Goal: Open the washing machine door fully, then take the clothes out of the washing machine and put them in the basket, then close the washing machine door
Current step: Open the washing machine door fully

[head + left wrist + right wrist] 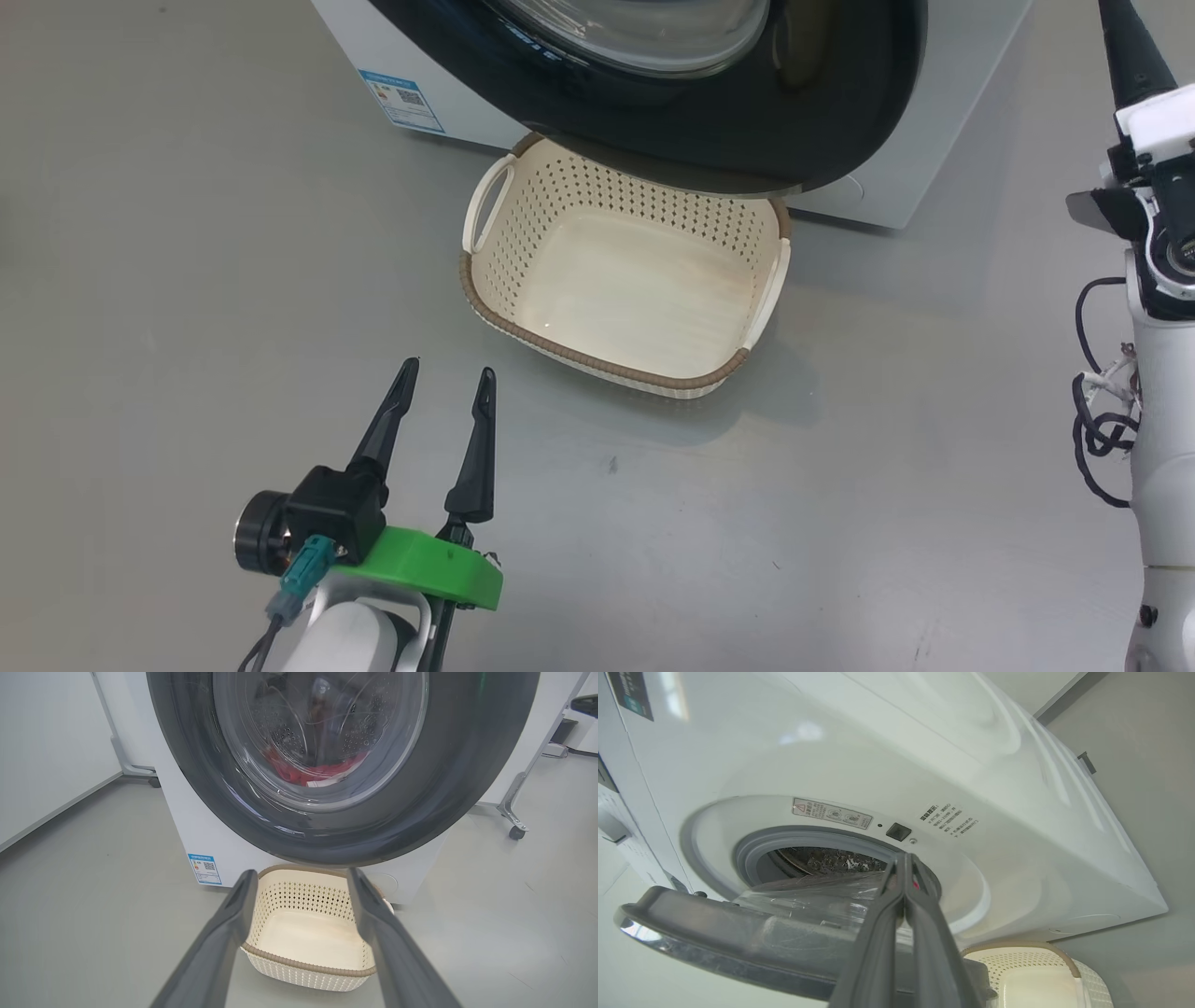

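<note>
Seemingly poising the right claw (pixel 904 858), pinched closed, empty, behind the part-open washing machine door (pixel 714 938) for pushing; hovering the left claw (pixel 448 370), spread, empty, near the basket (pixel 597 366).

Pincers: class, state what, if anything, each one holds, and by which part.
Nothing is held. The left pincer is open over the floor; the right pincer is shut, with nothing seen in its grip.

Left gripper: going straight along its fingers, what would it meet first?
The left gripper would probably pass over the basket and meet the lower rim of the washing machine door; depth is unclear.
</note>
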